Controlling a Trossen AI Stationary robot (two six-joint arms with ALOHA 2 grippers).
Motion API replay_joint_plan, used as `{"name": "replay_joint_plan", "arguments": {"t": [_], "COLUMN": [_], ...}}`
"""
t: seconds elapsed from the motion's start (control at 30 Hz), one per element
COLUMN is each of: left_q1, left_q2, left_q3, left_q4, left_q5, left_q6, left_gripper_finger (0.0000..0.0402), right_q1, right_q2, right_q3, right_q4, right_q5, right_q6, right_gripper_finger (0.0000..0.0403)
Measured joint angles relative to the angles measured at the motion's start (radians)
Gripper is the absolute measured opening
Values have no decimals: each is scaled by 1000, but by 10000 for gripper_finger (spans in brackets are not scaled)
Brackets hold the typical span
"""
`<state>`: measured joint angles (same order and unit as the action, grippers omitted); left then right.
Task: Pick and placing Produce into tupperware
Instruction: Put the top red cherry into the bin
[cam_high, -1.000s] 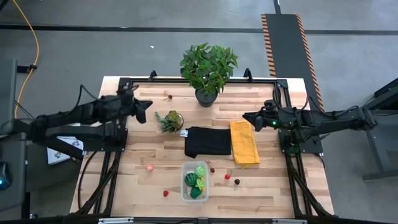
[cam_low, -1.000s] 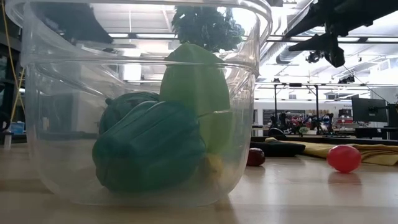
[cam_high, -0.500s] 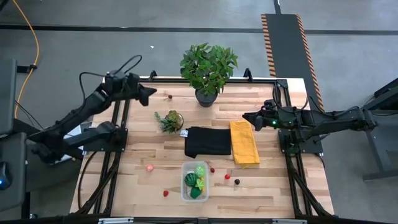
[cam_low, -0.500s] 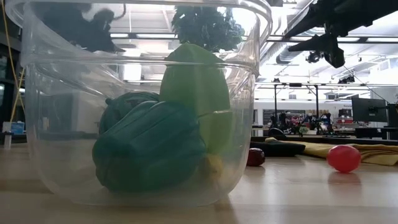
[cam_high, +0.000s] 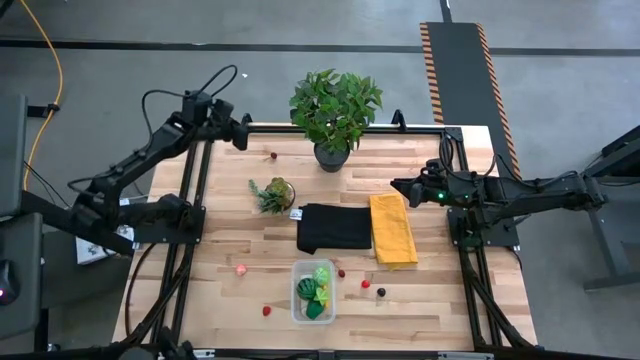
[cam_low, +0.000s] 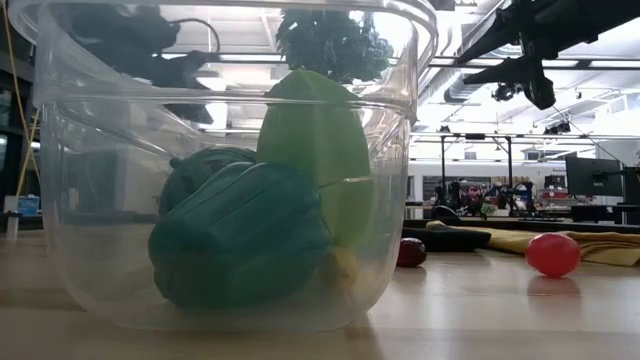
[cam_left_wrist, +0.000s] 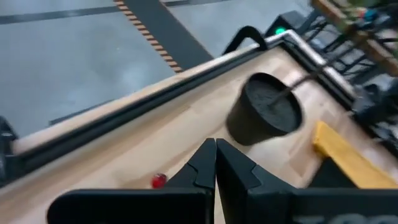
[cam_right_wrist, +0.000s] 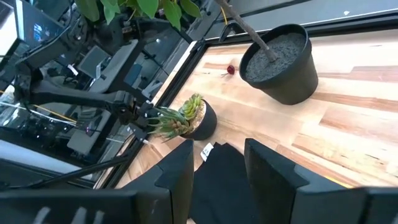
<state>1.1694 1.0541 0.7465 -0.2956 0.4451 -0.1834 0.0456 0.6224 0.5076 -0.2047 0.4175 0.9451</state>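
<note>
The clear tupperware (cam_high: 312, 290) stands near the table's near edge, with green and lime-green toy produce (cam_low: 240, 235) in it. Loose pieces lie on the wood: a small red one (cam_high: 273, 155) at the far left, a pink one (cam_high: 241, 269), a red one (cam_high: 267, 310), and dark and red ones (cam_high: 365, 283) to the right of the container. My left gripper (cam_high: 243, 133) is shut and empty, above the table's far left corner, close to the small red piece (cam_left_wrist: 158, 180). My right gripper (cam_high: 395, 187) is open and empty, above the yellow cloth's far end.
A large leafy potted plant (cam_high: 333, 150) stands at the far middle and a small potted succulent (cam_high: 276, 192) to the left of centre. A black cloth (cam_high: 334, 228) and a folded yellow cloth (cam_high: 393, 230) lie mid-table. A black frame rail (cam_left_wrist: 124, 118) runs along the far edge.
My left gripper has swung from above the table's left side toward the far edge, to the far left corner, near the small red piece. My right arm and the produce have kept still.
</note>
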Motion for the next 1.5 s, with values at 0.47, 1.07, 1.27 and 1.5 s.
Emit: {"name": "replay_joint_plan", "arguments": {"t": [0.47,1.07,1.27,1.5], "left_q1": [-112,-220,-221,-220], "left_q2": [199,350,403,480], "left_q3": [121,121,120,120], "left_q4": [-147,-139,-127,-113], "left_q5": [-207,-229,-229,-253], "left_q6": [171,491,493,442], "left_gripper_finger": [110,133,134,146], "right_q1": [0,0,0,0], "right_q2": [0,0,0,0], "right_q3": [0,0,0,0], "right_q4": [0,2,17,54], "right_q5": [4,11,11,10], "right_q6": [0,42,42,45], "right_gripper_finger": [133,133,133,133]}}
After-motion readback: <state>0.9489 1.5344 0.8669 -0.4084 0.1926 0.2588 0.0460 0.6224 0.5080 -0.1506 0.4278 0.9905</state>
